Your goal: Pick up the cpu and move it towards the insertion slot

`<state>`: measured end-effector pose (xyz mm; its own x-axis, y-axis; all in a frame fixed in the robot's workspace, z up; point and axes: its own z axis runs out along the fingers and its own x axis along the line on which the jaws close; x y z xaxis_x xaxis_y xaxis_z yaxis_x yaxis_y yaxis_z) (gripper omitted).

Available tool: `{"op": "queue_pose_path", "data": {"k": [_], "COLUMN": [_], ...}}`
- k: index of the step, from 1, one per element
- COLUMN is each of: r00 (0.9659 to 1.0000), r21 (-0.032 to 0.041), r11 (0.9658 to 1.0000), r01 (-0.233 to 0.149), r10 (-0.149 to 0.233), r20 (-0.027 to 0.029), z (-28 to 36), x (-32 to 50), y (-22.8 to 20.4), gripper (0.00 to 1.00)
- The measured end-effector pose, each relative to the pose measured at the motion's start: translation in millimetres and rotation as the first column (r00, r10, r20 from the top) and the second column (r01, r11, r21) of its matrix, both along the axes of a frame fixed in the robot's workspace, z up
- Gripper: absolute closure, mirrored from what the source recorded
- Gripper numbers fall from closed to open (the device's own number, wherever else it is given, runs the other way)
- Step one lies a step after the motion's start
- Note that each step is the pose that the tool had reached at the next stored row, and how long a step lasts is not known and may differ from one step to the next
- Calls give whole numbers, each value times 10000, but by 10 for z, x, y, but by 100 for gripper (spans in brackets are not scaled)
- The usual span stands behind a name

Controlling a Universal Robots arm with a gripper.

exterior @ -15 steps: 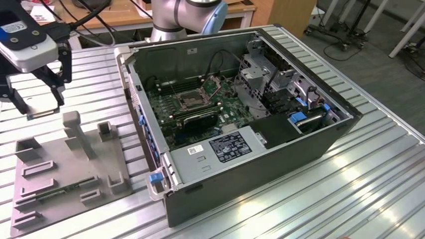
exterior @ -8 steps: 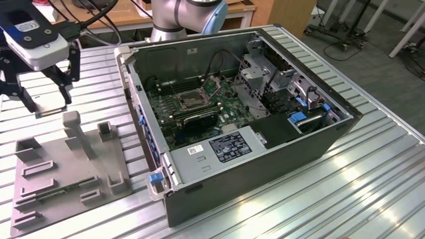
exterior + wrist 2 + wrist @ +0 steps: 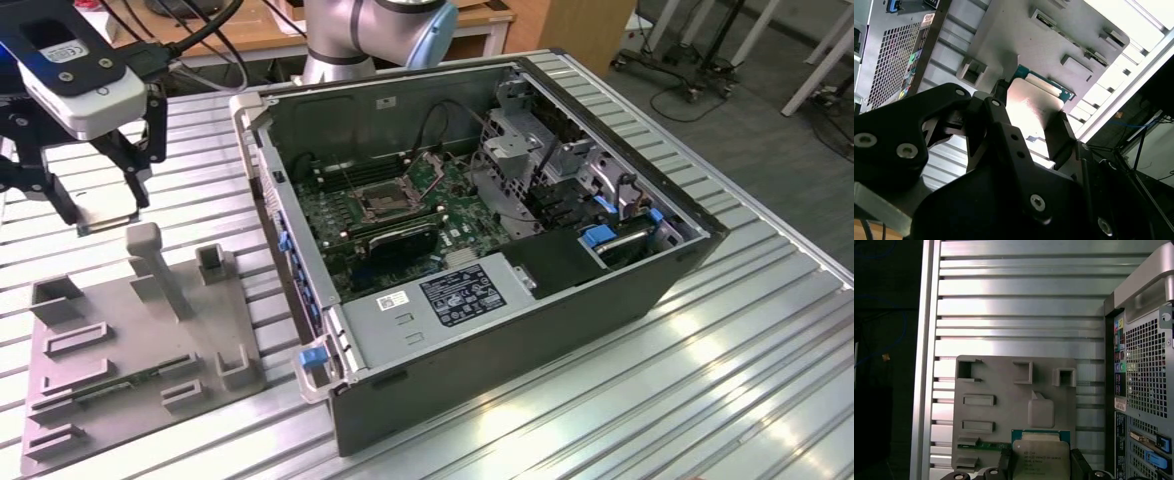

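Note:
The cpu (image 3: pixel 111 211) is a flat square chip with a silvery top, hanging above the grey fixture plate (image 3: pixel 134 340) at the exterior view's left. My gripper (image 3: pixel 100 215) is shut on it, one black finger on each side. Both wrist views show the cpu (image 3: pixel 1034 107) (image 3: pixel 1040 457) between the fingers (image 3: pixel 999 115), with its green edge showing. The insertion slot (image 3: pixel 378 203), a square socket with a metal frame, sits on the green board inside the open computer case (image 3: pixel 534 320), well off to the exterior view's right of the gripper.
The fixture plate (image 3: pixel 1004 385) carries upright posts and pockets, and a green memory stick (image 3: pixel 981 445) lies in it. The case's near wall (image 3: pixel 274 190) rises between gripper and socket. Cables and a drive cage (image 3: pixel 534 160) crowd the case. The arm's base (image 3: pixel 360 40) stands behind.

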<state>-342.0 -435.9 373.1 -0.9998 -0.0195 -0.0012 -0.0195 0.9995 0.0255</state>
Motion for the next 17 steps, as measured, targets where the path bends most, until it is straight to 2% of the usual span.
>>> {"op": "queue_pose_path", "data": {"k": [10, 17], "r00": [10000, 10000], "r21": [1, 1], "r11": [10000, 10000], "r01": [1, 0], "r10": [-1, 0], "r20": [1, 1], "z": [0, 0], "x": [29, 119], "y": [0, 0], "gripper": [46, 46]}}
